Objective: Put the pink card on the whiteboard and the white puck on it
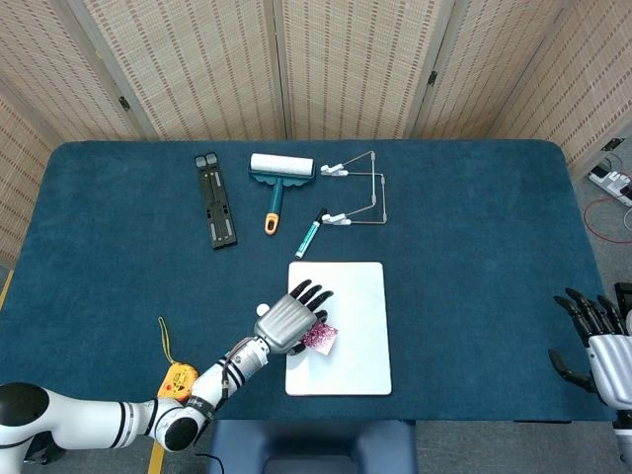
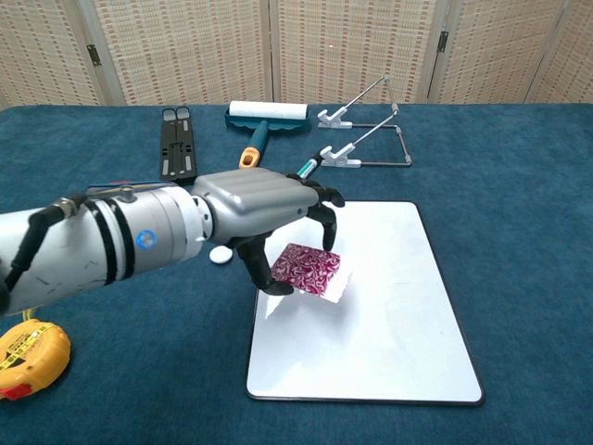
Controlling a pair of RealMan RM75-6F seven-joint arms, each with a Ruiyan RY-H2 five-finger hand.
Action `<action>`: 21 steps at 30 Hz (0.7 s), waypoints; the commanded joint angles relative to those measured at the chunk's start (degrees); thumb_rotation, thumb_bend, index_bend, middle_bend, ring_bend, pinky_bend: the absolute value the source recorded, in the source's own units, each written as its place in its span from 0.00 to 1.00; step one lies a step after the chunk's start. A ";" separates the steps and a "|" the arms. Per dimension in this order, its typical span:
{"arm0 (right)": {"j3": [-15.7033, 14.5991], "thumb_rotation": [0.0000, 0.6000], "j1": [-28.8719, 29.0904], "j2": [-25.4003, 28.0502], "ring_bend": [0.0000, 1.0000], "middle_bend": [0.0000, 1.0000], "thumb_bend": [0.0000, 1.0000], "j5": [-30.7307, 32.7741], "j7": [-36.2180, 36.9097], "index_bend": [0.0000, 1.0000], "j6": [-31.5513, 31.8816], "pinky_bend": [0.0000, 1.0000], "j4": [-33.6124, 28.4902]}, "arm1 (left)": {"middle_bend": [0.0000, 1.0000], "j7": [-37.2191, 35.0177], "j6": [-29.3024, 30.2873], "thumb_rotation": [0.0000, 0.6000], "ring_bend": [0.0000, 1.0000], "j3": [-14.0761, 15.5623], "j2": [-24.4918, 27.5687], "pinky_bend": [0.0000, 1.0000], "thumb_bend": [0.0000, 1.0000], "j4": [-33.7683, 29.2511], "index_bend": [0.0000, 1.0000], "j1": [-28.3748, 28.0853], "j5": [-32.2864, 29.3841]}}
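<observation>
Hovering over the left part of the whiteboard (image 2: pixel 398 315), the left hand (image 2: pixel 264 204) holds the pink card (image 2: pixel 310 267) pinched between its thumb and fingers (image 2: pixel 324 211), with the card just below the palm and above the board's surface. A shadow under the card in the chest view suggests it is not yet lying flat; it looks slightly tilted, its lower edge nearest the board. The card's long axis seems to run roughly across the board, though the hand hides part of it. In the head view the same card (image 1: pixel 319 337) shows at the fingertips of the left hand (image 1: pixel 288 318), over the lower left area of the whiteboard (image 1: pixel 360 326).

The next move likely turns on lowering the card straight down and releasing it there. The white puck (image 2: pixel 220 254) sits on the worktop (image 2: pixel 519 167) just left of the board, in plain view beside the left wrist, so the left hand is far the nearer for it. The right hand (image 1: pixel 594 341) hangs well apart at the worktop's right edge, fingers spread and holding nothing. The left arm reaches in low from the left, palm down.
</observation>
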 commanded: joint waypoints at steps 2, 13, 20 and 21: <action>0.07 1.00 -0.13 0.14 0.12 0.10 0.37 0.15 -0.03 0.12 0.14 0.00 -0.04 | 0.08 2.99 -0.28 1.00 0.04 -0.70 -3.05 0.00 0.32 2.14 0.35 -2.79 -4.07; 0.40 1.00 0.06 0.09 0.12 0.10 0.37 0.55 0.02 0.12 -0.29 0.00 -0.17 | 0.08 2.79 2.92 1.00 0.04 0.24 -1.93 0.00 0.31 1.39 0.24 -3.23 -5.78; 0.39 1.00 0.44 0.11 0.12 0.10 0.37 0.02 -0.24 0.12 -0.56 0.00 -0.29 | 0.08 -0.02 4.44 1.00 0.04 3.58 1.46 0.00 0.31 2.48 0.34 -0.39 -3.28; 0.37 1.00 0.49 0.09 0.12 0.10 0.37 -0.03 -0.27 0.12 -0.62 0.00 -0.33 | 0.08 -0.40 4.32 1.00 0.04 3.94 1.68 0.00 0.32 3.02 0.36 -0.09 -3.34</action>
